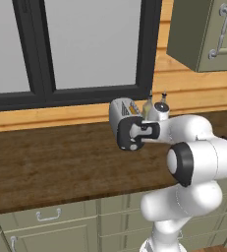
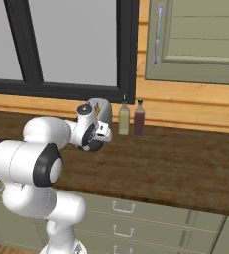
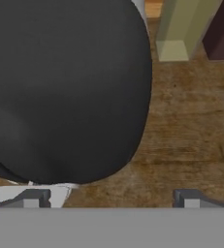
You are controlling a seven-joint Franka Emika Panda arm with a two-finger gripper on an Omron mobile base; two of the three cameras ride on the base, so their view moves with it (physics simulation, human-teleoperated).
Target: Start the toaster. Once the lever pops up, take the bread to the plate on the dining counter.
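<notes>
Two bottles [image 2: 131, 117] stand just right of the toaster [image 1: 123, 111], both at the back edge of the table [image 1: 51, 162] under the window [image 1: 75, 44]. I see my hand [image 3: 111, 197] released, fingers [image 3: 191, 197] spread wide, pressed up close to the toaster's black end panel [image 3: 65, 87], which blocks most of the hand view. Bread [image 1: 132, 108] sits in the toaster's slot. Bare wood lies to the left and in front of the toaster, and more beyond the bottles.
</notes>
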